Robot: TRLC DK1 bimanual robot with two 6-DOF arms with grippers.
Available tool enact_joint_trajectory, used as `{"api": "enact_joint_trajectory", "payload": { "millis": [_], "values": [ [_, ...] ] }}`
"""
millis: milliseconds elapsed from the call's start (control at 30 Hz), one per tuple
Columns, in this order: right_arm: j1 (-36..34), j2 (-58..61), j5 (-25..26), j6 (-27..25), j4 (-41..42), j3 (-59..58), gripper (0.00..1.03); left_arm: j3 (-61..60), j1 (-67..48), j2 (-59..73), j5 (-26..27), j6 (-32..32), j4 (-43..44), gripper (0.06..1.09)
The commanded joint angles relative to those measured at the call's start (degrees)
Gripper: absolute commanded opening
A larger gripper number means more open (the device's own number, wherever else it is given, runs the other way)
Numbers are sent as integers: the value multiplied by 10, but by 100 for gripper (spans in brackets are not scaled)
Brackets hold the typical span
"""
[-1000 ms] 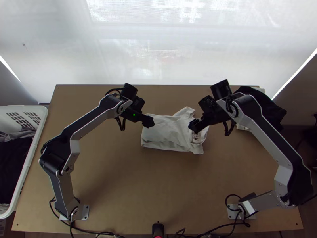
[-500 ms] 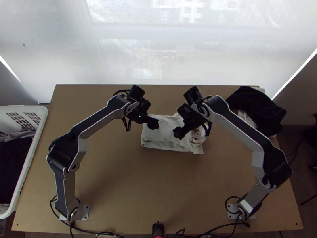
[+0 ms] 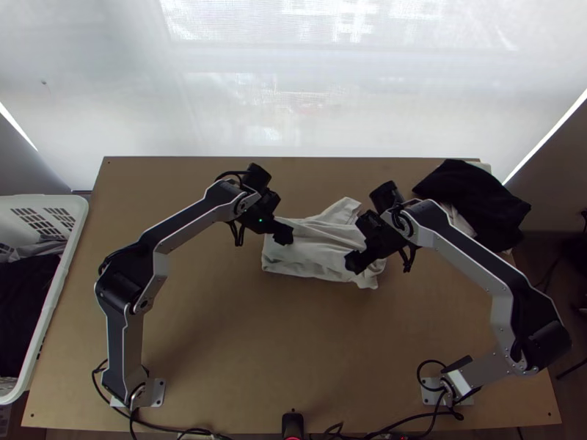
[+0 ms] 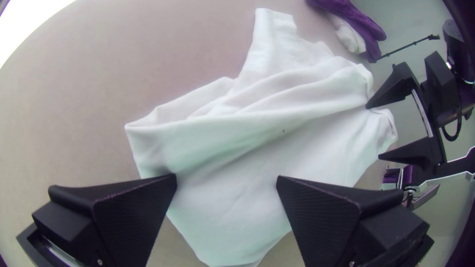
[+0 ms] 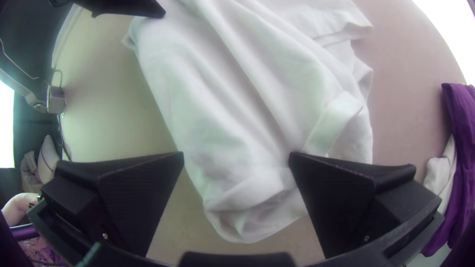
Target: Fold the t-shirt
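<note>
On the near side of the t-shirt [image 3: 308, 255] is a stretch of bare surface [image 3: 271, 345], which looks useful for any small shift of the cloth. The t-shirt itself lies on the surface beneath the two hands, already doubled over in part, its near edge [image 3: 312, 276] fairly straight. Over the shirt's right end, the right hand [image 5: 236, 156] has its fingers spread wide, cloth between them in view but not pinched; this end [image 5: 252, 207] is bunched. Over the shirt's left end, the left hand [image 4: 226, 180] is likewise spread and holds nothing. Whether any fingertip presses on the cloth, I can't tell.

The step looks like squaring up a loose fold. To do it well, each hand should come down square to the shirt's edge, close on every layer meant to move, then draw gently outward so the slack goes before anything is laid over. Pinching only the top layer would likely drag up more ridges, and pulling from one end alone would probably twist the bundle.

Across the shirt's middle run slanting creases, worth smoothing first. On its far side a flap [image 3: 345, 208] sticks out; that wants tucking in before the next fold. Beyond the shirt's far right lies a dark garment [image 3: 477, 198], best left alone.
</note>
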Motion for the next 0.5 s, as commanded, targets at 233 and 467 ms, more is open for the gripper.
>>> {"api": "enact_joint_trajectory", "payload": {
  "millis": [233, 467],
  "values": [
    [0, 34, 2, -7, 40, 26, 99, -19, 3, 9, -6, 1, -2, 104],
    [45, -28, 45, -33, 37, 89, 99, 0, 2, -72, -6, 2, -18, 104]
  ]
}}
